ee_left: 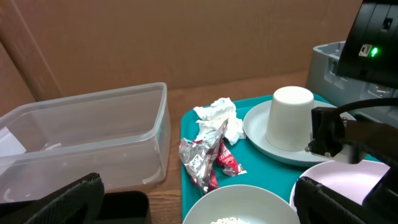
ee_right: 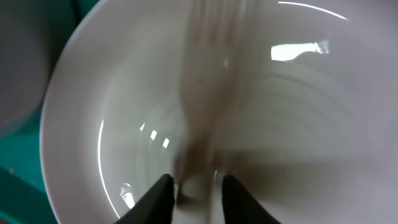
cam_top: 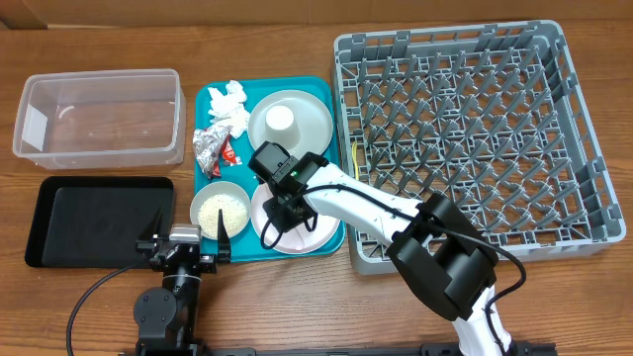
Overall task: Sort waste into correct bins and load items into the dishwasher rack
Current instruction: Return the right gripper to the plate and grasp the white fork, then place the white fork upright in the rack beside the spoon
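Two plates [cam_top: 315,127], one cup [cam_top: 281,120], one bowl [cam_top: 198,198], one rack [cam_top: 590,129], one tub [cam_top: 99,124]

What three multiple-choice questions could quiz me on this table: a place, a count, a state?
1. The small white cup stands on: A the large grey plastic rack; B the pale grey round plate; C the black rectangular tray.
2. Plates on the teal plastic tray: A one; B two; C four.
3. The left end effector is: A open; B shut on tissue; C shut on foil.
Answers: 1 B, it sits mid-plate. 2 B, the pale grey one plus a white round plate. 3 A, its fingers stand wide apart.
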Action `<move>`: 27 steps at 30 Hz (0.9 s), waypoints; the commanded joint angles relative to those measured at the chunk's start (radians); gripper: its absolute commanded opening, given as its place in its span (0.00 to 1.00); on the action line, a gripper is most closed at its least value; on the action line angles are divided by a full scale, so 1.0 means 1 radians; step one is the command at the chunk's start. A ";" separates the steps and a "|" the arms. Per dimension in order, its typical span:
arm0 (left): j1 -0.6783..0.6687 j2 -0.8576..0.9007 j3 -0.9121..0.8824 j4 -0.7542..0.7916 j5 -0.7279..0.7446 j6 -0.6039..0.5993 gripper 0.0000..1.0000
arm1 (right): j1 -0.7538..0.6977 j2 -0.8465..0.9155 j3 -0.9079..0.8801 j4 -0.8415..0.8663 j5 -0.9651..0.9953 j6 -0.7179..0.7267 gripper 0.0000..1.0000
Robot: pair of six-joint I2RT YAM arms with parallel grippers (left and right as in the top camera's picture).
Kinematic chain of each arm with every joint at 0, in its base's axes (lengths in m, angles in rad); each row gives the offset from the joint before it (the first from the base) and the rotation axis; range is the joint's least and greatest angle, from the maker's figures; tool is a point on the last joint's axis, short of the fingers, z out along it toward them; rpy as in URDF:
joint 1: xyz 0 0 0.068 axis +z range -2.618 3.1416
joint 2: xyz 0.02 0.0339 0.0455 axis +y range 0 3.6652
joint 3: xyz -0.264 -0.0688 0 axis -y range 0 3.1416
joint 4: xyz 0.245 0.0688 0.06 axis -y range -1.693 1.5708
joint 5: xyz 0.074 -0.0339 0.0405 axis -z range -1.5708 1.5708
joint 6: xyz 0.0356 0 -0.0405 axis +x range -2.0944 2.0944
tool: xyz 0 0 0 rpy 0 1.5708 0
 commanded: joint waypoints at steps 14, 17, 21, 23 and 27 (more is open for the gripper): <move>0.005 -0.003 -0.003 -0.001 -0.004 -0.017 1.00 | -0.010 -0.074 0.129 -0.141 0.107 0.020 0.17; 0.005 -0.003 -0.003 -0.001 -0.004 -0.017 1.00 | -0.016 -0.122 0.137 -0.154 0.110 0.020 0.17; 0.005 -0.003 -0.003 -0.001 -0.004 -0.017 1.00 | -0.042 -0.204 0.140 -0.173 0.110 0.020 0.17; 0.005 -0.003 -0.003 -0.001 -0.004 -0.017 1.00 | -0.074 -0.258 0.140 -0.183 0.110 0.023 0.17; 0.005 -0.003 -0.003 -0.001 -0.004 -0.017 1.00 | -0.154 -0.343 0.140 -0.195 0.109 0.027 0.17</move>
